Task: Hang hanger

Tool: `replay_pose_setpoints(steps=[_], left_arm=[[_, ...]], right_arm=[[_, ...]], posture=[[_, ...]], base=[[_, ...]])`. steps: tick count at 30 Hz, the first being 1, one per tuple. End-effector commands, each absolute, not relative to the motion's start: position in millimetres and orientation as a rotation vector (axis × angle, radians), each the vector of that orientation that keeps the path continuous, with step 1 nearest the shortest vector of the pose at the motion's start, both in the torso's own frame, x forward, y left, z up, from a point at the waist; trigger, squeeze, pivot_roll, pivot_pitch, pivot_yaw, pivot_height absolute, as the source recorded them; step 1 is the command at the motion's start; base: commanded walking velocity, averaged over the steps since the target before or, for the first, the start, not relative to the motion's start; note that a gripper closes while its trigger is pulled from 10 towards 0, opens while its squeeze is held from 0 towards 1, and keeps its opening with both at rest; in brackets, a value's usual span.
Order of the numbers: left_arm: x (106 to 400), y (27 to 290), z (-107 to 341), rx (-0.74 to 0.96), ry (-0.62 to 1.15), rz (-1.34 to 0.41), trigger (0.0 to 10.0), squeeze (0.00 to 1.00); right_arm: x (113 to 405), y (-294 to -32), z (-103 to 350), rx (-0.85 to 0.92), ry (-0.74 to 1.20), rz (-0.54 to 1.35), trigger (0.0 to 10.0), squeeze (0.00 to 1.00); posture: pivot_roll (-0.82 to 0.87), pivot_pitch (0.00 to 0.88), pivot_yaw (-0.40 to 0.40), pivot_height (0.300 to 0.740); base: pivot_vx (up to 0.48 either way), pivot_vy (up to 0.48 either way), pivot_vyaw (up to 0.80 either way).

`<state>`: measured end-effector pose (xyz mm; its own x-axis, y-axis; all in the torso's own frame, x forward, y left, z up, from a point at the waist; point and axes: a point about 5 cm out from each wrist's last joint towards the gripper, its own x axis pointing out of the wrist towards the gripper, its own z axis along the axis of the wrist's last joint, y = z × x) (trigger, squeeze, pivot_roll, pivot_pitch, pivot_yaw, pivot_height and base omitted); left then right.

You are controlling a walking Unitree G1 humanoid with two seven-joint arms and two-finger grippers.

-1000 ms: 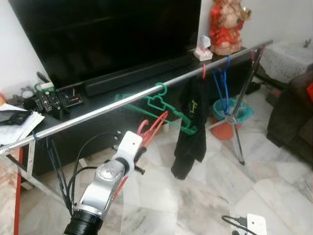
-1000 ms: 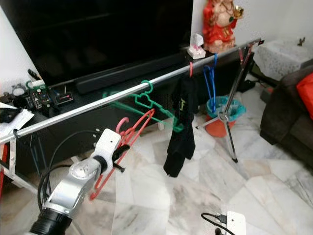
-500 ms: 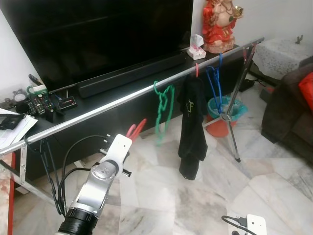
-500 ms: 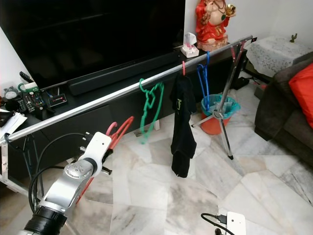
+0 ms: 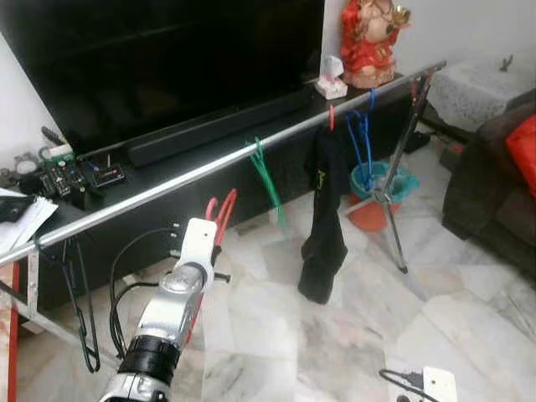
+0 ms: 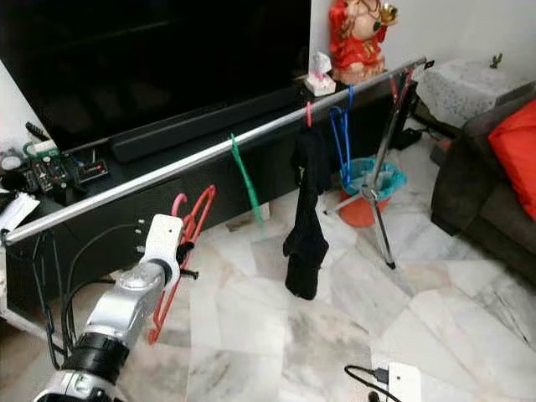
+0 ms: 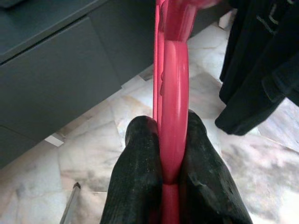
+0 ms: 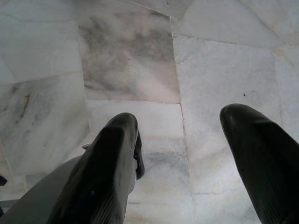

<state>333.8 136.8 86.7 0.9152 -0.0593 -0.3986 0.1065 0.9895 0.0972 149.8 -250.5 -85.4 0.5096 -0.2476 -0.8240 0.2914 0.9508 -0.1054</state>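
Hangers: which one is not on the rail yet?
The red hanger, clamped in the left gripper below the rail; the green hanger and blue hanger hang from it.

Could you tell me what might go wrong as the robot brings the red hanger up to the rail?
The left pincer pinches the red hanger on one thin bar, so it might twist or slip. Its hook sits below the metal rail and could knock it. The green hanger hangs tilted nearby and might snag.

Red hanger [image 7: 171, 102] top cut off, wrist view.
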Motion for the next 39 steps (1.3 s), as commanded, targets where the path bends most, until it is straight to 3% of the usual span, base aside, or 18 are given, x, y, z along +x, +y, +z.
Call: replay_pose_setpoints(steps=[1,12,18,32,39], left_arm=[[340.7,141.6,90.2,0.103,0.392,-0.041,10.0,0.0],[352.3,144.9,92.3,0.019,0.336,0.002,10.0,0.0],[343.2,155.2,88.5,-0.039,0.245,0.012,10.0,0.0],[337.8,157.7,80.1,-0.043,0.237,0.033,10.0,0.0],[337.9,157.7,80.4,-0.04,0.234,0.035,10.0,0.0]], right_arm=[[150.1,-249.6,-85.5,0.056,0.982,-0.329,10.0,0.0],[150.1,-249.1,-85.7,0.061,0.98,-0.335,10.0,0.0],[149.5,-249.1,-85.9,0.062,0.98,-0.337,10.0,0.0],[150.1,-249.7,-85.4,0.063,0.974,-0.34,10.0,0.0],[150.2,-249.5,-85.4,0.061,0.975,-0.338,10.0,0.0]], posture=[[-0.05,0.0,0.083,0.74],[-0.05,0.0,0.084,0.74],[-0.06,0.0,0.085,0.74],[-0.06,0.0,0.083,0.74],[-0.05,0.0,0.082,0.74]], base=[[0.0,0.0,0.0],[0.0,0.0,0.0],[0.0,0.0,0.0],[0.0,0.0,0.0],[0.276,0.0,0.0]])
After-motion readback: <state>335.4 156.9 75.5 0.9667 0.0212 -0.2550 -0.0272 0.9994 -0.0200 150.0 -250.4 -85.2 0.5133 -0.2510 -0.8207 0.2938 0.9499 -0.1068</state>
